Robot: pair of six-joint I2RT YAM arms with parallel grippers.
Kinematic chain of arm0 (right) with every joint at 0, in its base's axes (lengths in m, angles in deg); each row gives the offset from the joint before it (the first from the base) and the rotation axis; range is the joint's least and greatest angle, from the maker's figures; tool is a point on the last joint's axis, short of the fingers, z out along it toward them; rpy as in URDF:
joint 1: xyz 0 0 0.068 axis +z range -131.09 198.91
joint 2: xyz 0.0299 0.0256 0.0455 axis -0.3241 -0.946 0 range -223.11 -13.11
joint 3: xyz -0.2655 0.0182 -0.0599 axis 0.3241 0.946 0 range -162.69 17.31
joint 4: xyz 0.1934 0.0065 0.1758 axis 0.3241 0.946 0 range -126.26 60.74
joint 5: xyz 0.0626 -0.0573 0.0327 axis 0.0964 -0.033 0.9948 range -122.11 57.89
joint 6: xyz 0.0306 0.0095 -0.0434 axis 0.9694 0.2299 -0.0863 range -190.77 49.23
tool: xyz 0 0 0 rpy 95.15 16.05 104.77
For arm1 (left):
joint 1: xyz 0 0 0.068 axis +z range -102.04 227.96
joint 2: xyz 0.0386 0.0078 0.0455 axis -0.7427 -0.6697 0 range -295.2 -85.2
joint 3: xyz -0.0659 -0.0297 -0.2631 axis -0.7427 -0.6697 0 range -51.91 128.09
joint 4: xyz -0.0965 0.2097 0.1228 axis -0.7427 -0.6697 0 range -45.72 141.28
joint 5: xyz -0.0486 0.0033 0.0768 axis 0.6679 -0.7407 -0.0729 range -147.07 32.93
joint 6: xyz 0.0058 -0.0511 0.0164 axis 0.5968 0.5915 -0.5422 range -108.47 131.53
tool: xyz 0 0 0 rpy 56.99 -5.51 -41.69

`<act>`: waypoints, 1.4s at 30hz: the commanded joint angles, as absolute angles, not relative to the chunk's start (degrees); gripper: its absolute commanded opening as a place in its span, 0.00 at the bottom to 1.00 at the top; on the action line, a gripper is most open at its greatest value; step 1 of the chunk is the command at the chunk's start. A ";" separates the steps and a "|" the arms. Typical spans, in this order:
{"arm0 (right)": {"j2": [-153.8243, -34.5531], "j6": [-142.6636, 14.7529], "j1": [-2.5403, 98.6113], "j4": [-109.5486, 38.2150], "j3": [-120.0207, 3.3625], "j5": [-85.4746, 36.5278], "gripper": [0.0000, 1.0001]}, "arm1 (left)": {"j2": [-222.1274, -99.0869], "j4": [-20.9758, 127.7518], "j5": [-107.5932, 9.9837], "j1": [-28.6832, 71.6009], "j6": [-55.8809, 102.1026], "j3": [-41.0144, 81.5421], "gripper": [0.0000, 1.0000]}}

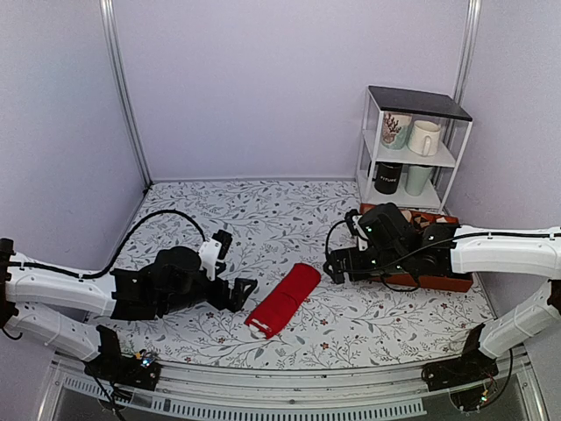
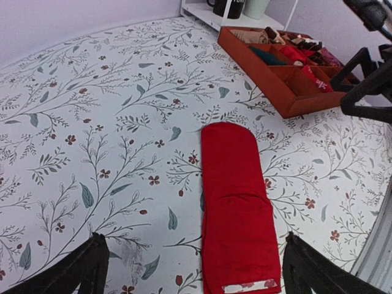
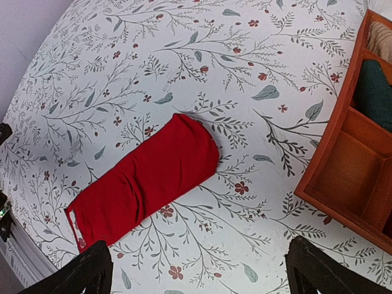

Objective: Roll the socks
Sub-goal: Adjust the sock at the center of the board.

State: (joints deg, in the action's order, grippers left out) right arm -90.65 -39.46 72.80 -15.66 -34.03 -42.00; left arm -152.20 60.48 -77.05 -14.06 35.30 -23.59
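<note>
Top external view: the flat, bright red fabric socks (image 1: 282, 301) lie unrolled at lower centre of frame, laid diagonally on the leaf-printed white tablecloth (image 1: 263, 219). The left gripper (image 1: 238, 294) sits just beside their lower-left end and the right gripper (image 1: 337, 263) near their upper-right end. Both sets of jaws are spread wide and hold nothing, probably staged to take an end each. The left wrist view adds the white mark (image 2: 248, 286) on the socks' near end at bottom of frame. It also shows the rust-orange compartmented wooden tray (image 2: 288, 101) at upper right, which the top view mostly hides behind the right arm.
</note>
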 commanded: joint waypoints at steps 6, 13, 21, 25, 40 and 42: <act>-91.44 -38.75 72.62 -17.03 -32.88 -41.76 1.00 | -152.42 62.18 -76.49 -13.29 34.22 -24.61 0.99; -96.06 -36.30 72.62 -20.20 -33.43 -39.68 1.00 | -150.91 62.00 -75.88 -13.29 34.36 -25.73 1.00; -106.58 -32.10 76.55 -21.58 -36.71 -36.66 0.96 | -148.97 62.34 -74.86 -13.32 35.00 -28.02 1.00; -111.59 -32.70 78.89 -19.83 -41.59 -36.41 0.96 | -148.72 62.35 -74.86 -13.33 35.06 -29.17 1.00; -125.40 -39.75 81.22 -10.77 -52.78 -39.70 0.85 | -140.86 59.40 -75.85 -13.38 35.57 -32.84 1.00; -126.76 -42.55 81.18 -10.16 -53.67 -40.17 0.84 | -140.00 59.37 -75.79 -13.34 35.77 -33.33 1.00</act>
